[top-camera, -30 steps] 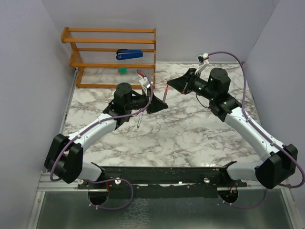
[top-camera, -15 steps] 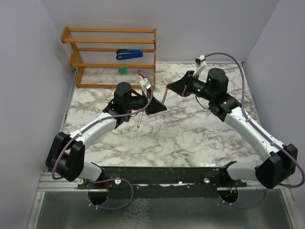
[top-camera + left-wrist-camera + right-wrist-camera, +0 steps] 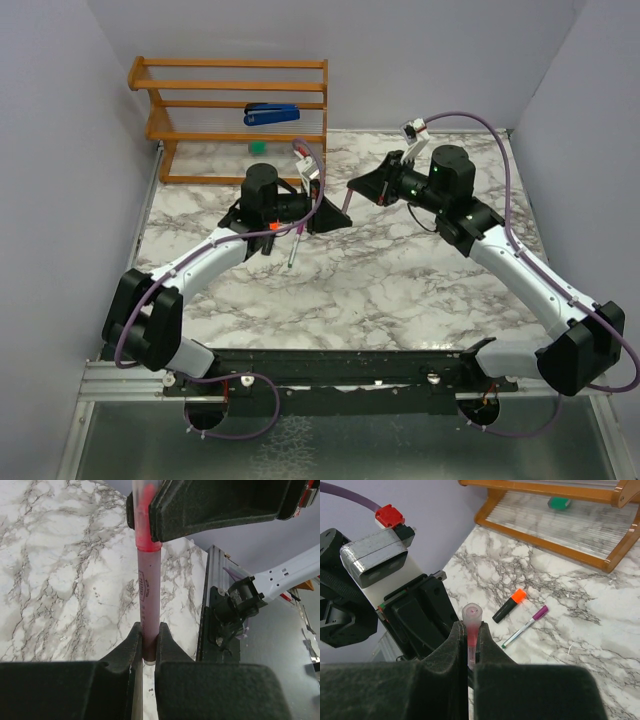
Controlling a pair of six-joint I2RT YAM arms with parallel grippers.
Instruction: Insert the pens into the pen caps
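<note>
A: Marble surface [image 3: 400, 290], wooden rack [image 3: 230, 110] at the back. Where's the pink pen?

B: Pink pen [image 3: 148, 605] is held up off the surface between both arms. Left fingers [image 3: 146, 645] are clamped on its lower barrel; right fingers [image 3: 469, 640] are closed on the pink cap [image 3: 472, 616] at the other end. Cap sits on the pen's tip.

A: Others?

B: Black marker [image 3: 509, 605] with orange cap and grey pen [image 3: 525, 626] with purple cap lie side by side on the surface, just beyond the right fingers. Blue stapler [image 3: 271, 113] and green object [image 3: 559, 502] are on the rack, well apart from both fingers.
</note>
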